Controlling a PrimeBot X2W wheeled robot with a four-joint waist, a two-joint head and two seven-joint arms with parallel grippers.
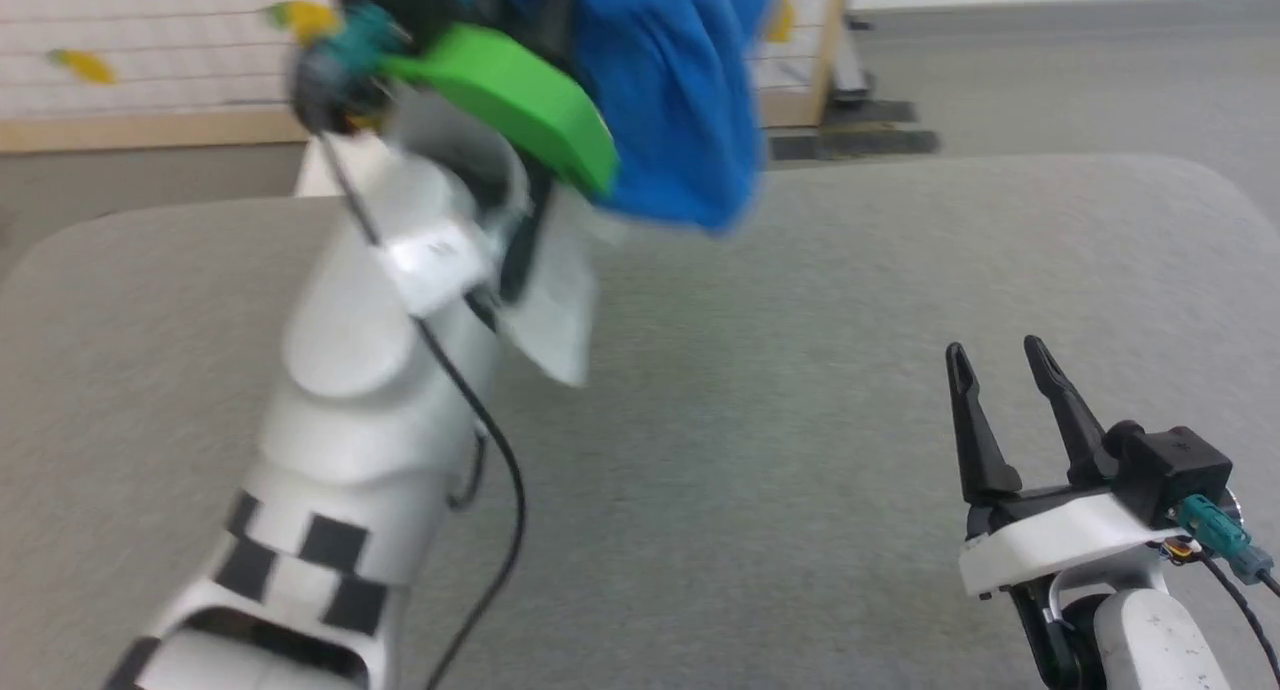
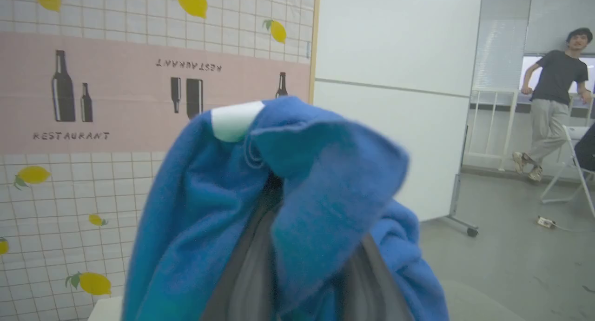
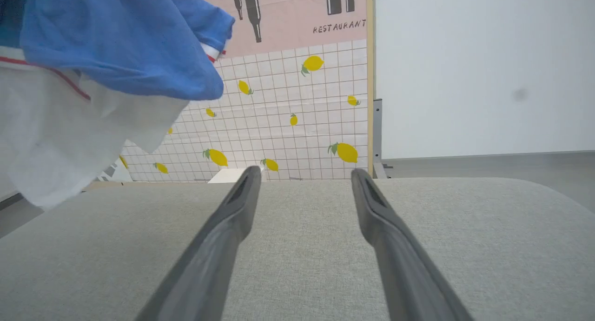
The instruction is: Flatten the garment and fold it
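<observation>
garment [image 1: 670, 100] hangs over the table [image 1: 800, 420], far left, seemingly clear; right gripper [image 1: 996, 348] front-right.

The garment [image 1: 670, 100], bright blue with a white sleeve and red-striped trim, hangs bunched in mid-air, gathered over the left gripper [image 2: 302, 204] clamping it, high above and well apart from the right gripper [image 1: 1000, 360].

— Where is there room to pass?
— Ahead of my right hand [image 1: 995, 348] the tabletop [image 1: 800, 420] lies bare, open on either side. On my left, my own left arm [image 1: 370, 370] and the garment [image 1: 670, 100] hanging at its end stand in the way.
</observation>
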